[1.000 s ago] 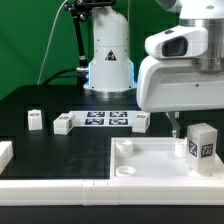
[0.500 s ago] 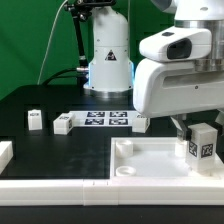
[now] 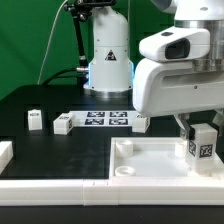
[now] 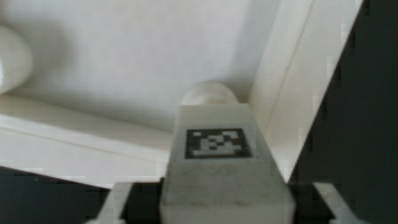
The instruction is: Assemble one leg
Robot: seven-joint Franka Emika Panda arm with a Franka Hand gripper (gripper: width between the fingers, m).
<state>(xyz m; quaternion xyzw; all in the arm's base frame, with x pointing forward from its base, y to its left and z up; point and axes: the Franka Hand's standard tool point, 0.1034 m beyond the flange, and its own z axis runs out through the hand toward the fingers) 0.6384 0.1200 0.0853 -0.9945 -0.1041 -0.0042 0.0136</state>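
Pincer (image 3: 199, 130) pinching the leg (image 3: 202, 146), held upright, tag toward my exterior camera; leg low over the white tray piece (image 3: 140, 162), at its corner on the exterior view's right; contact I cannot tell.

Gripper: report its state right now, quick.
Gripper: closed, holding the leg upright between its fingers.

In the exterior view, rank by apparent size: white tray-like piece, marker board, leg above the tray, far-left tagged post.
1. Tray-like piece
2. Marker board
3. Leg
4. Far-left tagged post
The post sits farther from the camera, so leg versus post is unsure.
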